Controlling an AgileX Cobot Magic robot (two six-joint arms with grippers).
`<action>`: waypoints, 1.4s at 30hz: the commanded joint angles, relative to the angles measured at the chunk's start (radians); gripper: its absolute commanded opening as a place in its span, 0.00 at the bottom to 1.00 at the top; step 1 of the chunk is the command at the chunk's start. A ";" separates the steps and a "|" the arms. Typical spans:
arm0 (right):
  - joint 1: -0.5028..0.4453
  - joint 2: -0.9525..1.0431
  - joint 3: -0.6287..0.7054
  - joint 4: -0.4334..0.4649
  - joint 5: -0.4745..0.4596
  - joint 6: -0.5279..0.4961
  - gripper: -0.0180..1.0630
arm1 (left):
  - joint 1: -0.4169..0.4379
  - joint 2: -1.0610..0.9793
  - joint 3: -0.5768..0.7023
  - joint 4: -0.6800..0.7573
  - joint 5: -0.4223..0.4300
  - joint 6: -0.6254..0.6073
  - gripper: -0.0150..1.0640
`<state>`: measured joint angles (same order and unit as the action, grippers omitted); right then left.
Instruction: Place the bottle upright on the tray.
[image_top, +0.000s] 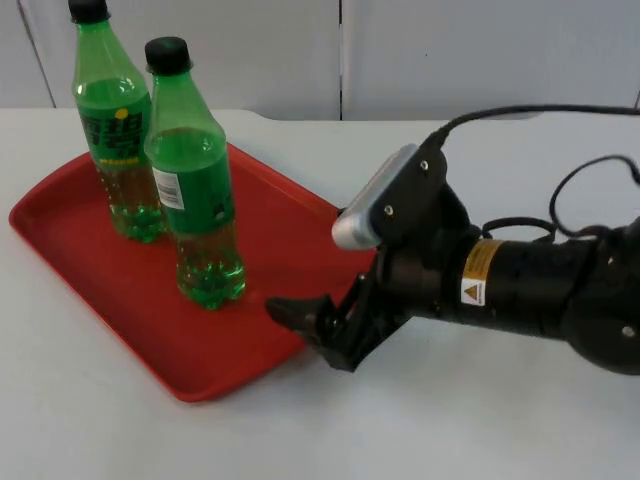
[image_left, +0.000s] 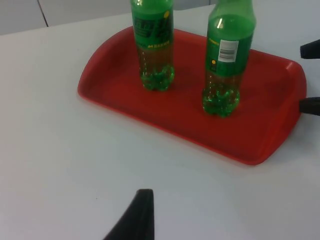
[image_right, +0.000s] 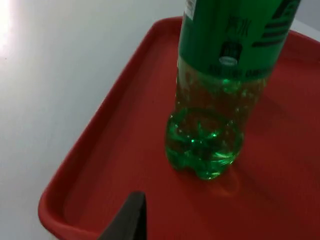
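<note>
Red plastic tray w/ raised rim (image_top: 90, 250) on white table top (image_top: 500, 420), two green plastic bottles w/ black caps upright on it. Near bottle (image_top: 195, 180) stands twd tray's right end; far bottle (image_top: 115, 130) behind it, apart. Right gripper (image_top: 315, 325) at tray's right edge, just beside near bottle, fingers spread, holding nothing. Left gripper: one black fingertip (image_left: 135, 217) over bare table; finger state can't tell.

green bottle (image_right: 210, 130) — upright | on red tray (image_right: 115, 150) — near rim
</note>
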<state>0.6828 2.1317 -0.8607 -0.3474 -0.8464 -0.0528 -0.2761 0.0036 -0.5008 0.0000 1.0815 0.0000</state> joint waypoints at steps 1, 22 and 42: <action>0.002 -0.054 0.008 -0.010 0.089 0.006 0.99 | -0.006 -0.004 0.007 0.011 -0.006 0.000 0.99; 0.002 -0.369 0.008 -0.006 0.692 0.251 0.99 | -0.006 -0.004 0.007 0.011 -0.006 0.000 0.99; 0.038 -0.661 0.008 0.047 1.186 0.329 0.99 | -0.006 -0.004 0.007 0.011 -0.006 0.000 0.99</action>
<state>0.6997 1.5086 -0.8539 -0.3047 0.3027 0.2736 -0.2761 0.0036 -0.5008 0.0056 1.0815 0.0000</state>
